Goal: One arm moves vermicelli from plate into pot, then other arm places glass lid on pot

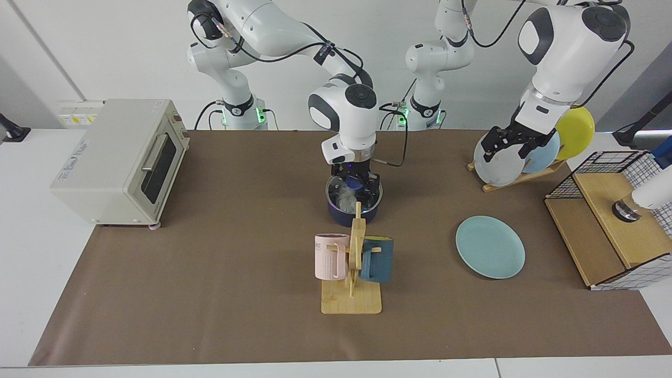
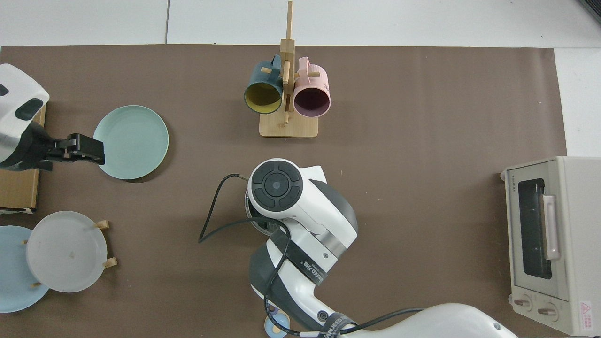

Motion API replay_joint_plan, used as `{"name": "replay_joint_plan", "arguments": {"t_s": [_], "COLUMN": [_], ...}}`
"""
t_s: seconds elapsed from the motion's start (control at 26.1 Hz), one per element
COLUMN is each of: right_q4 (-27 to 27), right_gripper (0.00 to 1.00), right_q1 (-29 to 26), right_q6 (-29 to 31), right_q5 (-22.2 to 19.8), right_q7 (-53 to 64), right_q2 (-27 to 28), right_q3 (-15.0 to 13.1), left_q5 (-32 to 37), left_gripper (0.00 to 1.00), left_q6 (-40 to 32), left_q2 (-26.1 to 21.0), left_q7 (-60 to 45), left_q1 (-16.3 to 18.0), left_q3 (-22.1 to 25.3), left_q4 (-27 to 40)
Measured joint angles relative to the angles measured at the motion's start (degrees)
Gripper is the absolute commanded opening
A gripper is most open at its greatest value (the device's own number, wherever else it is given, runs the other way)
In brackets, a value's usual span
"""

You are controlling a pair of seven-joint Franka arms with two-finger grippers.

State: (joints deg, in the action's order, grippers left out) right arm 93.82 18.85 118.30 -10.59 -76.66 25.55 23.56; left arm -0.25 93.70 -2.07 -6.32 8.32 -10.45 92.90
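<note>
The navy pot (image 1: 353,212) stands at mid-table, just behind the mug stand. The glass lid (image 1: 350,193) lies across its rim, and the white vermicelli (image 1: 344,198) shows through the glass. My right gripper (image 1: 355,181) comes straight down on the lid, shut on its blue knob (image 1: 355,183). In the top view the right arm's wrist (image 2: 277,185) covers the pot and lid. The teal plate (image 1: 490,247) (image 2: 131,142) lies bare. My left gripper (image 1: 512,143) (image 2: 87,149) waits open, held high by the plate rack, beside the plate's edge in the top view.
A wooden stand with a pink and a blue mug (image 1: 353,262) is close in front of the pot. A toaster oven (image 1: 121,157) sits at one end, and a plate rack (image 1: 517,157) and a wire-sided wooden box (image 1: 609,220) at the other.
</note>
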Motion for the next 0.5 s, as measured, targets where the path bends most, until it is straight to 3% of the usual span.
{"name": "replay_joint_plan", "arguments": {"t_s": [0.08, 0.12, 0.19, 0.5], "right_q4": [0.0, 0.0, 0.0, -0.9], "right_gripper": [0.0, 0.19, 1.0, 1.0], "right_q1": [0.0, 0.0, 0.0, 0.0], "right_q6": [0.0, 0.0, 0.0, -1.2], "right_q5": [0.0, 0.0, 0.0, 0.0], "right_q7": [0.0, 0.0, 0.0, 0.0], "right_q2": [0.0, 0.0, 0.0, 0.2], "right_q3": [0.0, 0.0, 0.0, 0.0], "left_q5": [0.0, 0.0, 0.0, 0.0], "left_gripper": [1.0, 1.0, 1.0, 1.0], "left_q6": [0.0, 0.0, 0.0, 0.0], "left_q2": [0.0, 0.0, 0.0, 0.0], "left_q7": [0.0, 0.0, 0.0, 0.0], "left_q1": [0.0, 0.0, 0.0, 0.0], "left_q3": [0.0, 0.0, 0.0, 0.0], "left_q4": [0.0, 0.0, 0.0, 0.0]}}
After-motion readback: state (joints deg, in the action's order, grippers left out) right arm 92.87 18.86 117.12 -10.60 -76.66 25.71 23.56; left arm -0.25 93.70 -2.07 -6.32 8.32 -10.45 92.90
